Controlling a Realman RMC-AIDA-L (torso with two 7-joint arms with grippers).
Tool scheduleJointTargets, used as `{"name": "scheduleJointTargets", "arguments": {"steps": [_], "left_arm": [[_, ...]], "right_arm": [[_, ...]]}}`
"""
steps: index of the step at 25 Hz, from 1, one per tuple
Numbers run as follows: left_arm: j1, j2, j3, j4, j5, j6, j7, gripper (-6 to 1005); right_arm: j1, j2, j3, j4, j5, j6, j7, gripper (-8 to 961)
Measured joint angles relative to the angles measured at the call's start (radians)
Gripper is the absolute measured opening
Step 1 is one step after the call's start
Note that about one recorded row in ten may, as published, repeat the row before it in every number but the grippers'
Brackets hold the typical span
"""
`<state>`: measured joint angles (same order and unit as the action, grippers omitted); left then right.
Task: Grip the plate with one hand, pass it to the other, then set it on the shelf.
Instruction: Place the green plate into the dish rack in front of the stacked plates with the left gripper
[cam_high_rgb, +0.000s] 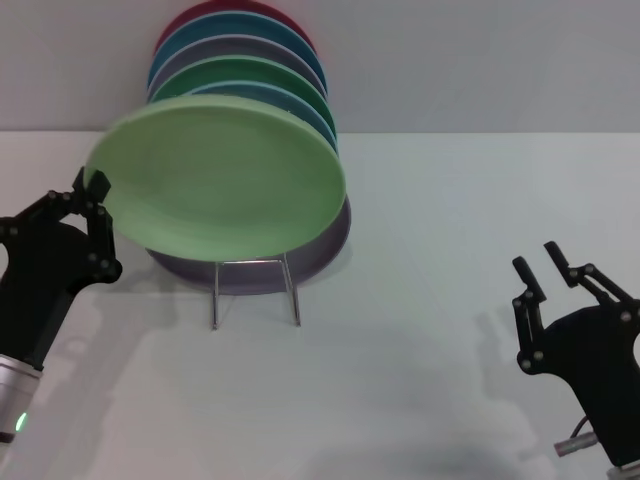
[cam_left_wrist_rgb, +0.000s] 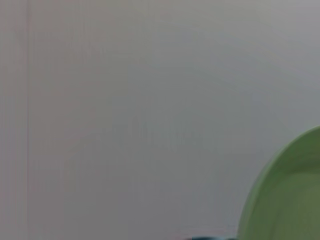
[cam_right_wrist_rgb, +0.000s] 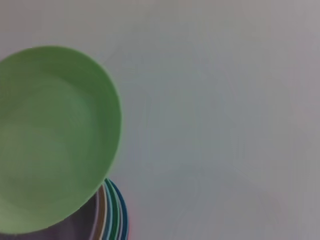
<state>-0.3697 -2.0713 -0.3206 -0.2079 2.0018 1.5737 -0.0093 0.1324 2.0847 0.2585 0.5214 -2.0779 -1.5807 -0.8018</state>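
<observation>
Right hand (cam_high_rgb: 540, 270), fingers spread and empty, waits low; left hand (cam_high_rgb: 92, 190) pinches the plate's (cam_high_rgb: 220, 185) rim, plate extending toward the right hand, before the shelf (cam_high_rgb: 255, 290).

Light green plate (cam_right_wrist_rgb: 52, 135), stacked colored plates' edges (cam_right_wrist_rgb: 112, 215) behind it

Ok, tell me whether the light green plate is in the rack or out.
Out: the left gripper holds the plate by its rim, raised before the rack.
</observation>
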Motion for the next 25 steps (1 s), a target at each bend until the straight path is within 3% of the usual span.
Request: {"name": "scheduleJointTargets", "arguments": {"steps": [25], "left_arm": [[0.029,-0.007,0.02,-0.024,-0.003,-0.159,0.001,76]], "right_arm": [[0.018,-0.002,0.007,-0.009,0.023,0.002,-0.003,223]]}}
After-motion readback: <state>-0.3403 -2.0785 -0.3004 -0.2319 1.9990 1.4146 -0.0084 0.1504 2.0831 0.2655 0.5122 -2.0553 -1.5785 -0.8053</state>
